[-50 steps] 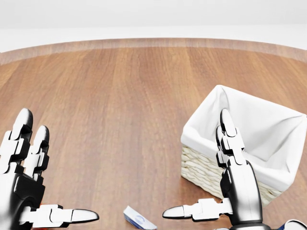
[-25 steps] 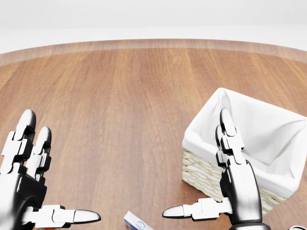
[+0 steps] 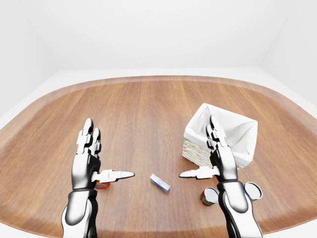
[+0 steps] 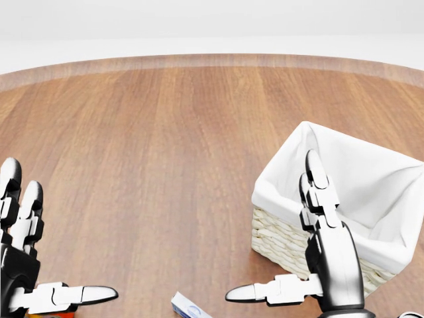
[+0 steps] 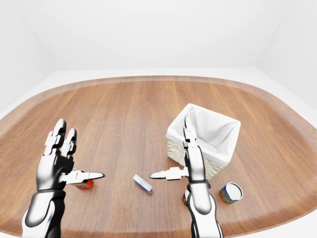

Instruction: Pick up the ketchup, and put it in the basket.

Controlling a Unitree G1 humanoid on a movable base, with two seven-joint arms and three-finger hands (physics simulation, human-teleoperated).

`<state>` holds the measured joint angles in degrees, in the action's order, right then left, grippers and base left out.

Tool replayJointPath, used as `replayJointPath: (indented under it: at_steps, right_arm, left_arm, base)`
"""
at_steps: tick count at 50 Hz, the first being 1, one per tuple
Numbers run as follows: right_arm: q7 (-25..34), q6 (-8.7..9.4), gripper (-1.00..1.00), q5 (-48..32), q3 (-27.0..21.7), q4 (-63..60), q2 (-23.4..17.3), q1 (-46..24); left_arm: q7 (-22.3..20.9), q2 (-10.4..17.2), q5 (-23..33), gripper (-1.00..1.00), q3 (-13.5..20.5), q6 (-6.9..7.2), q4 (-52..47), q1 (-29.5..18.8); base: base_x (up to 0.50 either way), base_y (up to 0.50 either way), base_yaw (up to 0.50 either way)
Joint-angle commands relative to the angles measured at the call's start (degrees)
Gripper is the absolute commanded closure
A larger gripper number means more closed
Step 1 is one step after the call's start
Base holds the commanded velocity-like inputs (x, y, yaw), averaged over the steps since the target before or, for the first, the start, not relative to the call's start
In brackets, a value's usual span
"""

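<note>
Two hands raised (fingers spread), left hand [image 3: 89, 161], right hand [image 3: 218, 158]

Your ketchup [image 5: 83, 185] shows only as a red bit low left; the white-lined wicker basket [image 3: 220, 135] stands upright at right.

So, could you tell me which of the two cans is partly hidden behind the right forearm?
The red-labelled can, just left of the right forearm. The other can lies fully visible to its right.
</note>
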<state>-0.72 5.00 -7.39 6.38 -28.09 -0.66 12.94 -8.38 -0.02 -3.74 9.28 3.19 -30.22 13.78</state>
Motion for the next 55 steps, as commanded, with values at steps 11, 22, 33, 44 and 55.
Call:
replayJointPath:
  at_steps: [11,22,33,44,55]
  right_arm:
    - [0.1,0.00,-1.00,0.5,0.4,-2.9,-0.2,1.4]
    - [0.1,0.00,-1.00,0.5,0.5,-3.1,-0.3,1.7]
    - [0.1,0.00,-1.00,0.5,0.5,-2.6,-0.4,1.5]
    - [0.2,0.00,-1.00,0.5,0.5,-2.8,-0.4,1.6]
    - [0.3,0.00,-1.00,0.6,0.6,-3.3,-0.4,1.8]
  left_arm:
    - [1.2,3.8,4.5,-1.00,14.9,-8.19,28.5,-1.7]
    - [1.5,4.4,4.5,-1.00,16.2,-8.19,31.1,-1.9]
    - [2.9,5.5,4.2,-1.00,16.3,-8.19,34.8,-3.0]
    - [4.8,6.9,4.3,-1.00,15.7,-8.19,39.2,-4.8]
    - [7.2,8.9,3.9,-1.00,13.7,-8.19,45.3,-8.0]
  base:
    - [0.00,0.00,0.00]
    - [0.00,0.00,0.00]
    - [0.00,0.00,0.00]
    - [0.00,0.00,0.00]
    - [0.00,0.00,0.00]
